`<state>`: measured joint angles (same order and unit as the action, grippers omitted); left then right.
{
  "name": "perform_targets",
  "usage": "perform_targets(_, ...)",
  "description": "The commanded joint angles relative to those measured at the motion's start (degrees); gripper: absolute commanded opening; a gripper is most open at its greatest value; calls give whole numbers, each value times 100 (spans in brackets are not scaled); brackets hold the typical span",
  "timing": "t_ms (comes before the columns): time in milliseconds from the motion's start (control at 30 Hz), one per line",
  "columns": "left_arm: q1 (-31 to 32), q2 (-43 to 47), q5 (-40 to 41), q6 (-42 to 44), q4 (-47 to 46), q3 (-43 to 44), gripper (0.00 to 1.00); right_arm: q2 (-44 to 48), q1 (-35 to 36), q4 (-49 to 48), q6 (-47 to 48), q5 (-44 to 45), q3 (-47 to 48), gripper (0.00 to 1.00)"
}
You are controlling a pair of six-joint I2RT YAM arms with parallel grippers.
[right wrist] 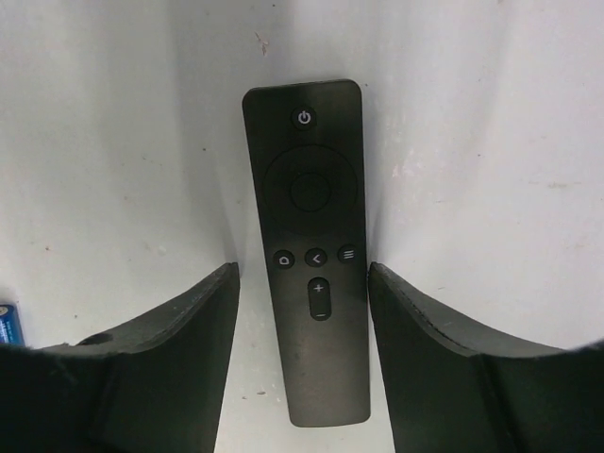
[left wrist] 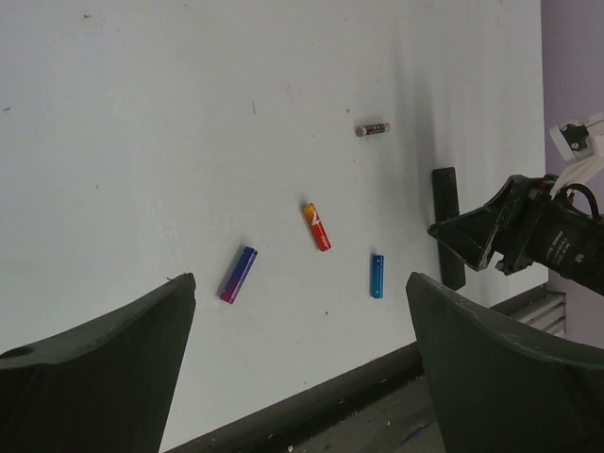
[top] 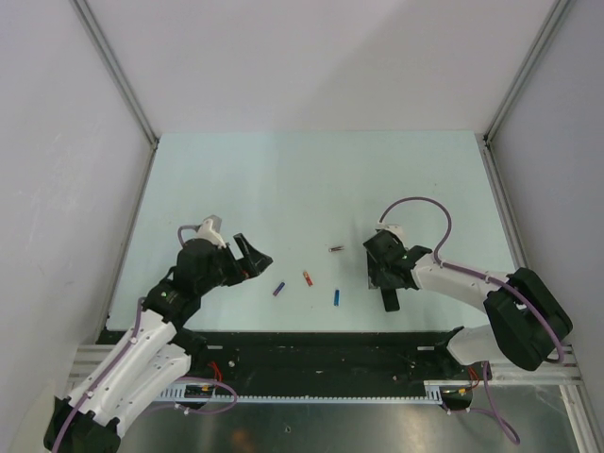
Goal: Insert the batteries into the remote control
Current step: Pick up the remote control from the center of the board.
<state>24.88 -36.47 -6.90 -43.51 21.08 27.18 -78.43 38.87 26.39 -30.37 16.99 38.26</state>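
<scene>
A pale grey-white enclosure with metal corner posts is seen around three sides of a pale green table, whose top is marked by a few small dark specks and bordered at the near edge by a black strip. The left gripper is held above the table's near-left part with its jaws spread wide and nothing between them. The right gripper is lowered over the near-right part, its jaws parted and set one on each side of the remote control; contact with the remote's edges cannot be determined. The remote is laid flat, button face up: a slim matte black bar with rounded corners, a power button at the far end, a ring pad below it, three small round buttons and a volume rocker. Four batteries are scattered on the table between the two grippers, all apart from one another: the purple-blue battery lies nearest the left gripper, the red-orange battery beside it, the bright blue battery near the remote, and the silvery-dark battery farthest back.
</scene>
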Motion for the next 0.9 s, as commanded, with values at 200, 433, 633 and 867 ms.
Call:
perform_targets(200,-10,26,-198,70,-166,-28,97,-49,-3,-117,-65,-223,-56,45)
perform_targets(433,-19,105,-216,61,-166,-20,96,240,216,-100,-452,-241,215,26)
perform_targets(633,-19,307,-137,88,-166,59,96,-363,744,24,-540,-3,1742,25)
perform_targets(867,-27,562,-128,62,-104,112,95,-1980,745,-108,-444,-249,3342,23)
